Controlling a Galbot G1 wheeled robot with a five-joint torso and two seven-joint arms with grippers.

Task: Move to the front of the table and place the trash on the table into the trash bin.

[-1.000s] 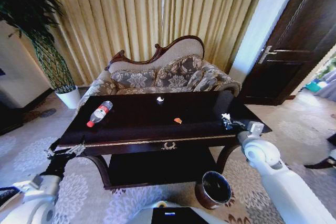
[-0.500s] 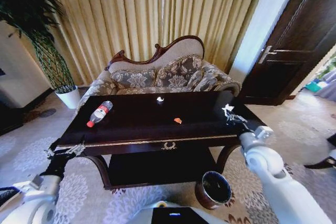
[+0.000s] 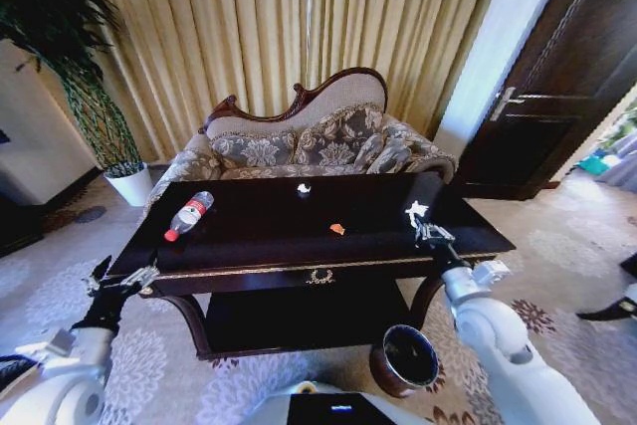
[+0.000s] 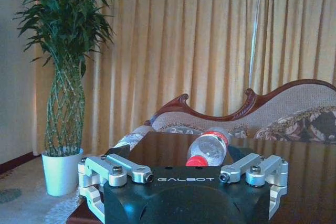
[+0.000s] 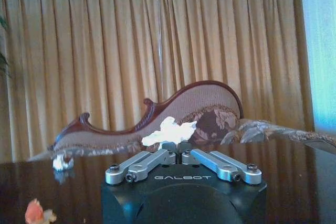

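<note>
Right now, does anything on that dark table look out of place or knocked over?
Yes. A clear plastic bottle lies on its side near the table's left end, with an orange-red scrap mid-table and a white paper bit near the back edge. The right gripper holds another white paper wad.

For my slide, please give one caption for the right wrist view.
Right end effector shut on white paper bit above the dark table.

Gold curtains (image 3: 299, 27) hang behind a floral sofa (image 3: 318, 141) on patterned carpet (image 3: 557, 246).
</note>
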